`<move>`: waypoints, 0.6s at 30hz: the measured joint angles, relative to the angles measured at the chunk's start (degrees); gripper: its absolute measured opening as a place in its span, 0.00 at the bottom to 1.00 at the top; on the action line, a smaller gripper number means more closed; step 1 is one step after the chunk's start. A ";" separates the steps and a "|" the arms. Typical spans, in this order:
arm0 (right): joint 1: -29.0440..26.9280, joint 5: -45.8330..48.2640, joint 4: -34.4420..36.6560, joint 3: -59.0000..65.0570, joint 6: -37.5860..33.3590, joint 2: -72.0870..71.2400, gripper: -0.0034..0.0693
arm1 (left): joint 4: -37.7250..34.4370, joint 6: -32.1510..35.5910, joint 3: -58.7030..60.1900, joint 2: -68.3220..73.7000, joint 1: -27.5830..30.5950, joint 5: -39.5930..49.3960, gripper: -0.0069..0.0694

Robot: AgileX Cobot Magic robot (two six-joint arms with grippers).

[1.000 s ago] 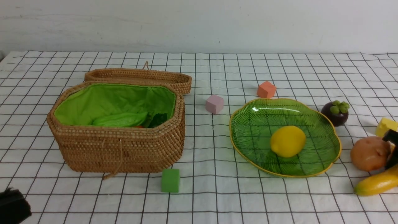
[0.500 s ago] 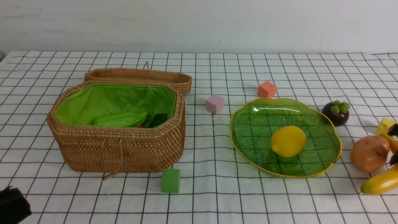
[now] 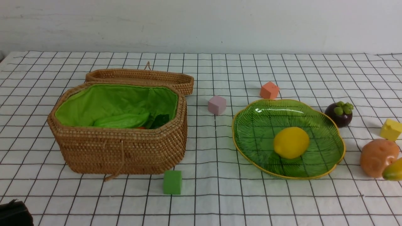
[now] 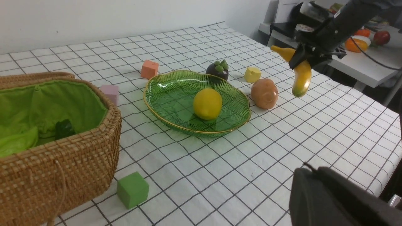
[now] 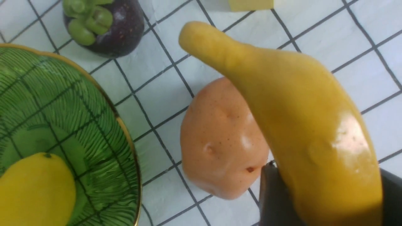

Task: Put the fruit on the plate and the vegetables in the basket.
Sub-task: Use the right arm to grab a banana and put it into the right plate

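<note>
Nearest to me, at the near-left corner of the cloth-covered worktop (image 3: 220,204), my left end effector (image 3: 14,214) shows only as a black block. It is clenched with nothing in it. A green cube (image 3: 172,182) sits close to the near edge, just in front of the basket (image 3: 122,150). Out at the right edge, my right end effector (image 4: 307,58) is grasping the banana (image 4: 301,73) around its upper part. In the left wrist view the banana hangs clear of the worktop with its greenish tip pointing down. From the front I catch only that tip, in front of the potato (image 3: 377,157), which lies on the worktop near the right edge, beside the plate (image 3: 251,125) but apart from it. The plate sits right of centre with the lemon (image 3: 291,142) resting in its middle. The basket stands left of centre with its top open, and the cucumber (image 3: 121,121) lies inside on the green lining, with something dark green next to it that I cannot make out. Farther back by the right edge is a yellow cube (image 3: 390,129). The mangosteen (image 3: 339,113) stands on the worktop just beyond the plate's far-right rim. A pink cube (image 3: 216,105) lies between basket and plate, and an orange cube (image 3: 269,90) sits just behind the plate. The basket's lid (image 3: 141,78) lies flat behind the basket, toward the far edge.
</note>
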 joint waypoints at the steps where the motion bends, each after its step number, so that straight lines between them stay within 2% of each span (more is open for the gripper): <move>1: 0.05 0.32 0.00 0.05 0.00 -1.54 0.52 | 0.00 0.00 0.00 0.00 0.00 0.00 0.10; 7: 0.05 2.50 2.84 0.05 -0.65 -8.08 0.52 | 0.00 0.00 0.00 0.00 0.00 0.00 0.11; 11: 2.04 5.77 7.99 -1.58 -4.87 -11.15 0.52 | 0.00 0.00 0.00 0.00 0.00 0.05 0.11; 14: 5.56 8.90 10.11 -5.26 -6.55 -11.48 0.52 | 0.00 0.00 0.00 0.00 0.00 0.28 0.12; 18: 13.85 9.87 10.55 -11.28 -7.22 -11.15 0.52 | -0.01 0.00 0.00 0.00 0.00 1.92 0.12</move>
